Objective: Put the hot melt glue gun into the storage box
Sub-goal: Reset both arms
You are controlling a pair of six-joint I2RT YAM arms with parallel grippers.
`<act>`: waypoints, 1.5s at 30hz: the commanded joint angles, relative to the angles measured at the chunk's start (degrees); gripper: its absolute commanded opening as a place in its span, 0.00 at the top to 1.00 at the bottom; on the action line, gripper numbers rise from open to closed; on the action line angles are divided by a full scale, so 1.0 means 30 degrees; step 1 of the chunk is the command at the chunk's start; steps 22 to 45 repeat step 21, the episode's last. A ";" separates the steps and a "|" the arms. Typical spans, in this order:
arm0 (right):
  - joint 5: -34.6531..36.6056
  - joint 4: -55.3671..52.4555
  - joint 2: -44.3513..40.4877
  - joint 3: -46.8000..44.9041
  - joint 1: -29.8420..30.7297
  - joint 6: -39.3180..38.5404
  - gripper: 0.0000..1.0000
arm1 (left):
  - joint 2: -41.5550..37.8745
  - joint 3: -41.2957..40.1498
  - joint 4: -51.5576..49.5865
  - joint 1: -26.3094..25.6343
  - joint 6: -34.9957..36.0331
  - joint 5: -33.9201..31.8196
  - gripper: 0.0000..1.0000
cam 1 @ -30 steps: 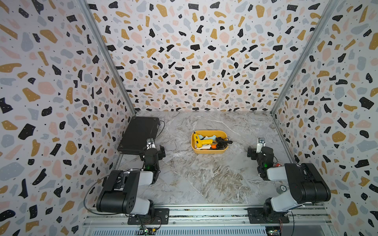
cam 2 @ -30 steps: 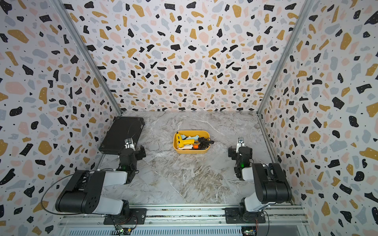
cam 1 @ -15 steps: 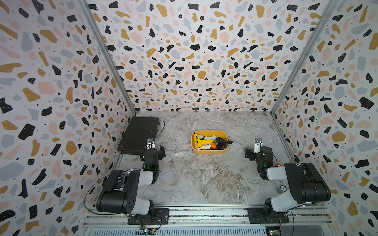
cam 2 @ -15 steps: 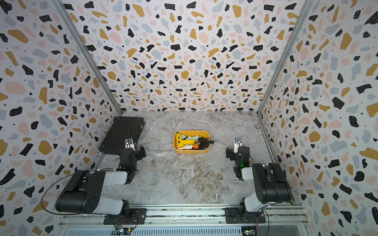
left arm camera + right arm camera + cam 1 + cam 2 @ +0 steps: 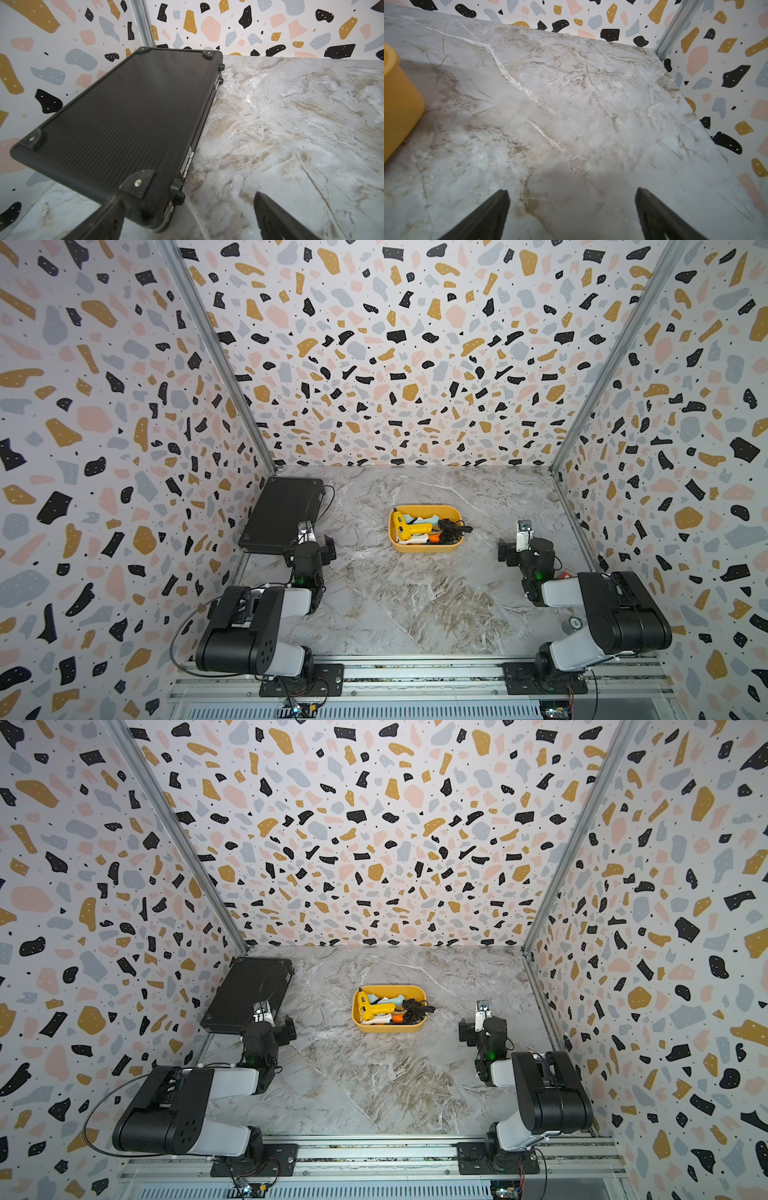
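Terrazzo-print walls (image 5: 395, 364) close in a marble-look tabletop (image 5: 415, 605). Much is obscured. In both top views the arms' wrists cover their own fingers. The contents of the storage box (image 5: 424, 548) are a jumble, with pale blue, white and orange items mostly buried and too small to identify. The right wrist view catches only a curved corner of the storage box (image 5: 400, 104), cut off at the frame edge.

The left gripper (image 5: 187, 195) stands wide open and holds nothing. One of its fingers (image 5: 108, 216) overlaps the near corner of the black case (image 5: 124, 114) (whether it touches, I cannot tell). The right gripper (image 5: 571, 190) is likewise spread wide and empty above bare marble, apart from the box.

The hot melt glue gun (image 5: 409, 526) lies inside the box, at the end nearer the left arm. Its barrel seems to run along that short wall with the nozzle toward the back wall. The handle reaches toward the black cord (image 5: 451, 529), which is bunched at the opposite end and spills over the rim.
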 commanded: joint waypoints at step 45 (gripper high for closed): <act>-0.0054 -0.0125 -0.0267 0.0409 0.0053 -0.0155 0.01 | -0.0162 0.0386 0.0264 0.0020 0.0229 0.0217 0.00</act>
